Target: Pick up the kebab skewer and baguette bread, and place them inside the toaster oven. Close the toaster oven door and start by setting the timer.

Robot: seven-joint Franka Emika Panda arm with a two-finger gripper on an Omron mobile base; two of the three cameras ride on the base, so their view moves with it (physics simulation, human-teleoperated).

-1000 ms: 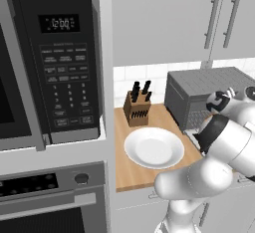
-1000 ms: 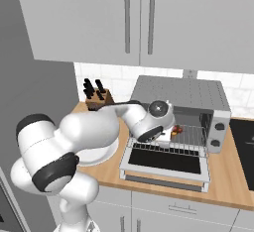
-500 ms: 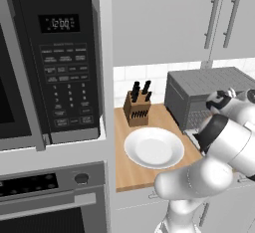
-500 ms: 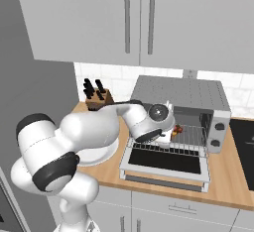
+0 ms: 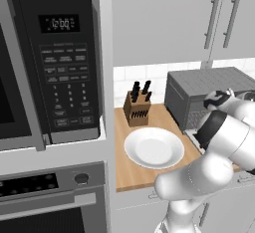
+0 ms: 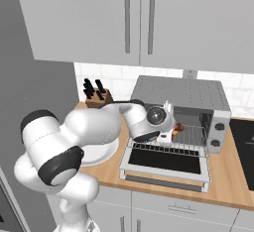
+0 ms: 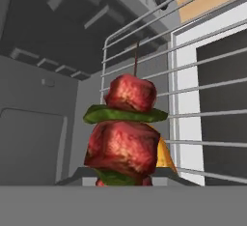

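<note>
1. At the far left of the left base view, a black keypad microwave (image 5: 55, 62) is filling the upper left of the frame, and a built-in wall oven with a steel front (image 5: 52, 197) is sitting under it.
2. In the middle of that view, a wooden knife block with dark handles (image 5: 137, 105) is standing at the back of the wooden counter (image 5: 129, 177), and a round white plate (image 5: 154, 148) is lying in front of it.
3. In the centre right of the right base view, the grey metal toaster oven with a ribbed top (image 6: 181, 92) is standing with its drop-down door with dark glass (image 6: 166, 162) lying flat and open.
4. The gripper (image 6: 165, 136) is reaching to the front of the wire rack (image 6: 191, 137).
5. In the hand view, the kebab skewer of dark red meat chunks and green slices (image 7: 126, 133) is sitting at the bottom centre, over the rack inside the oven. The gripper seems clamped on it, but the fingertips are hidden, so I cannot tell surely.
</note>
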